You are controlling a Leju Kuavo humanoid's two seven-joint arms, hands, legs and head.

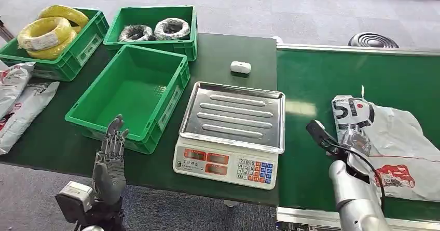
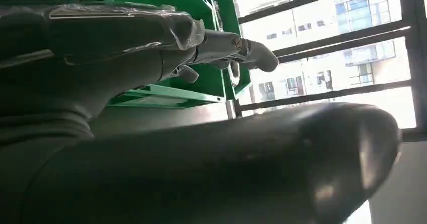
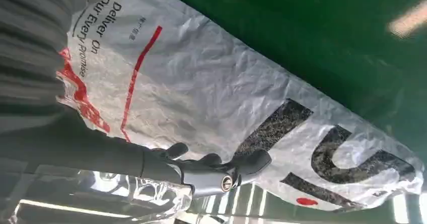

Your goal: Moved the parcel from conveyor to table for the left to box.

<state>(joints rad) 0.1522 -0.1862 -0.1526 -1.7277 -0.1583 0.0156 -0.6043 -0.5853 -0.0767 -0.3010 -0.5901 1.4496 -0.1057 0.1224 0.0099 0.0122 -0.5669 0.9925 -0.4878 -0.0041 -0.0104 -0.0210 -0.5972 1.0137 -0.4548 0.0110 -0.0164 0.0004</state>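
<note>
The parcel (image 1: 399, 137), a grey-white plastic mailer with black letters and red print, lies flat on the green conveyor belt (image 1: 311, 85) at the right. My right hand (image 1: 357, 141) is at the parcel's left end. In the right wrist view its fingers (image 3: 221, 171) lie stretched along the parcel (image 3: 226, 93) and touch it, with the thumb well apart from them. My left hand (image 1: 110, 158) is raised with straight, spread fingers and holds nothing. It stands just in front of the empty green crate (image 1: 129, 93) on the dark table. The left wrist view shows its fingers (image 2: 236, 50) beside the crate (image 2: 201, 83).
An electronic scale with a steel tray (image 1: 233, 117) sits between the crate and the belt. Behind it lies a small white object (image 1: 241, 67). Two more green crates hold yellow cable coils (image 1: 49, 34) and black and white coils (image 1: 155, 29). Other mailers (image 1: 21, 104) lie at the table's left edge.
</note>
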